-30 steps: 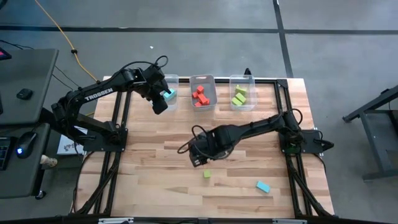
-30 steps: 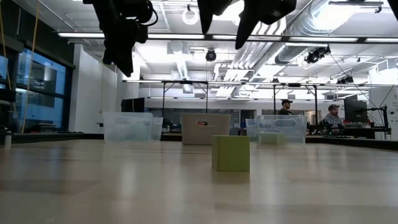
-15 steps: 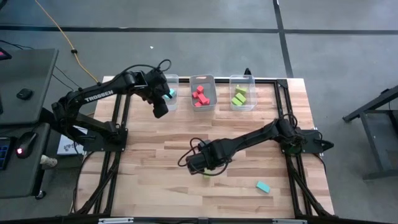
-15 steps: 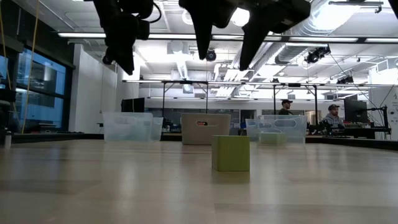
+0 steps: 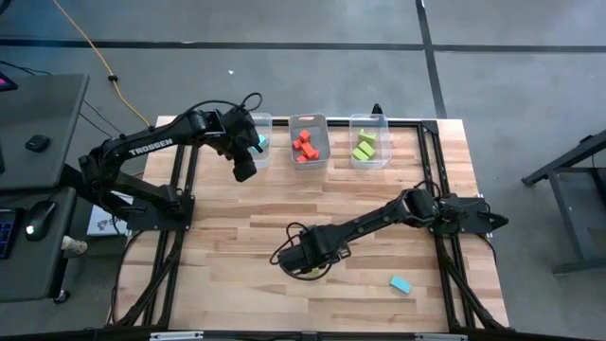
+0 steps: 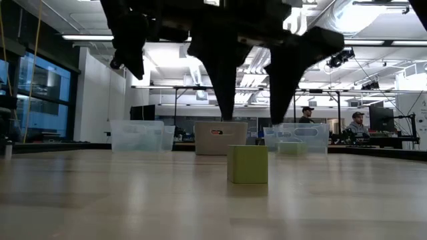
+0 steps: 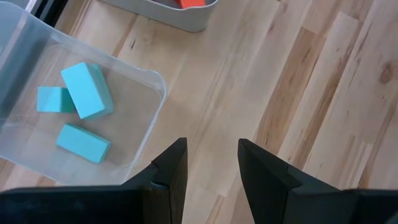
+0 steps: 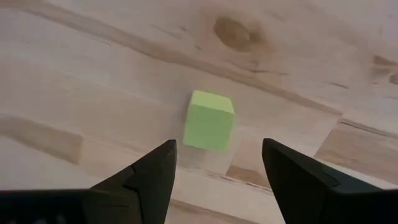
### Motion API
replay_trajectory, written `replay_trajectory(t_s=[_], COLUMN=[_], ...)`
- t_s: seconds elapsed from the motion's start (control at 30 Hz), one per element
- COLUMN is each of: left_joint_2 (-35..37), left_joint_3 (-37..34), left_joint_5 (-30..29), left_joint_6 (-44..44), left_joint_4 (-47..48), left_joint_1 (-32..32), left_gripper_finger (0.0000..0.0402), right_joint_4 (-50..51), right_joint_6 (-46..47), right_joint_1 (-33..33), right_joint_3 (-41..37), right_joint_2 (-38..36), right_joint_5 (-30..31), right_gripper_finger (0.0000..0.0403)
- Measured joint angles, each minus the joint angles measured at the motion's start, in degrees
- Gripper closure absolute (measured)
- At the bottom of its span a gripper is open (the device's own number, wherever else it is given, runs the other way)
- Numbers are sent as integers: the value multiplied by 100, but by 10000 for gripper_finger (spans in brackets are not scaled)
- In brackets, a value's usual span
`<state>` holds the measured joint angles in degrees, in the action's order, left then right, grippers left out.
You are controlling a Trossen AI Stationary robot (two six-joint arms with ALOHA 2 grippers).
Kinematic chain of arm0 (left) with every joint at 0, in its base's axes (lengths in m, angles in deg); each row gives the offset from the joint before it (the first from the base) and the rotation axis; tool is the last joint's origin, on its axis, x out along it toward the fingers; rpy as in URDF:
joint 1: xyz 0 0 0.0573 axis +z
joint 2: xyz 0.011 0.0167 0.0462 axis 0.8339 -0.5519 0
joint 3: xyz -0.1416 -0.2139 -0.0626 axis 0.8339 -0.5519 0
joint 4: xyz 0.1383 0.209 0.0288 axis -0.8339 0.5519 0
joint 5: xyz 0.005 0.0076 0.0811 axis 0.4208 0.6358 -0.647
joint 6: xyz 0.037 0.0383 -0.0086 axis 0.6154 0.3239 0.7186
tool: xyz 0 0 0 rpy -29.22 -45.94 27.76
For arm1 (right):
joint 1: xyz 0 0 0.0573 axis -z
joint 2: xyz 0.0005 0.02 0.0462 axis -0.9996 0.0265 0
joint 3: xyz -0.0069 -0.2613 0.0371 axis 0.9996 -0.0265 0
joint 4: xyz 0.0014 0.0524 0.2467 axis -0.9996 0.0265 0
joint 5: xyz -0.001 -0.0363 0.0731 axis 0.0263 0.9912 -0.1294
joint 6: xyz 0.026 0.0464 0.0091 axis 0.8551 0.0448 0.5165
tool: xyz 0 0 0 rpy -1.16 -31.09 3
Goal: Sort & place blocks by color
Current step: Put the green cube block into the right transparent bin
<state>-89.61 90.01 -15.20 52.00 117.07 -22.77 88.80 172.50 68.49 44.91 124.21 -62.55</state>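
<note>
Right claw [image 6: 252,100], fingers spread wide and empty, poised directly above a lime green cube [image 8: 209,120] on the open tabletop [image 5: 237,237]; the cube stands between the two fingertips but below them, apart from both. From overhead the cube is almost wholly covered by the right claw. Just beyond, nearer the tabletop's front right corner, lies a light blue block [image 5: 401,283], also unsorted.

Left claw [image 7: 210,168], fingers parted with nothing between them, hangs beside the left bin [image 7: 146,84], which holds three light blue blocks [image 7: 86,90]. The middle bin [image 5: 309,121] holds red-orange blocks [image 5: 303,146]; the right bin [image 5: 368,121] holds lime green blocks [image 5: 365,147].

Progress, judged from the layout: sorting appears nearly complete, with two pieces left on the boards, the green cube next. Exact counts in the middle and right bins cannot be made out. The level view shows the bins only as pale outlines far behind the cube.
</note>
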Motion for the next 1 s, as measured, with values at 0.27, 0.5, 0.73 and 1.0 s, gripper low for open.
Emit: replay_trajectory(t_s=[0.27, 0.5, 0.73, 1.0], left_joint_2=[0, 0, 0, 0], left_joint_3=[0, 0, 0, 0], left_joint_5=[-2, -3, -4, -4], left_joint_6=[0, 0, 85, 94], left_joint_4=[0, 2, 4, 4], left_joint_1=[0, -2, -2, -2], left_gripper_finger=[284, 284, 284, 284], right_joint_4=[-428, -184, -285, -314], right_joint_6=[-3, 120, 121, 130], right_joint_1=[0, 0, 0, 11], right_joint_3=[0, 0, 4, 2], right_joint_2=[208, 208, 334, 442], right_joint_5=[-9, 80, 62, 27], right_gripper_finger=[174, 174, 174, 175])
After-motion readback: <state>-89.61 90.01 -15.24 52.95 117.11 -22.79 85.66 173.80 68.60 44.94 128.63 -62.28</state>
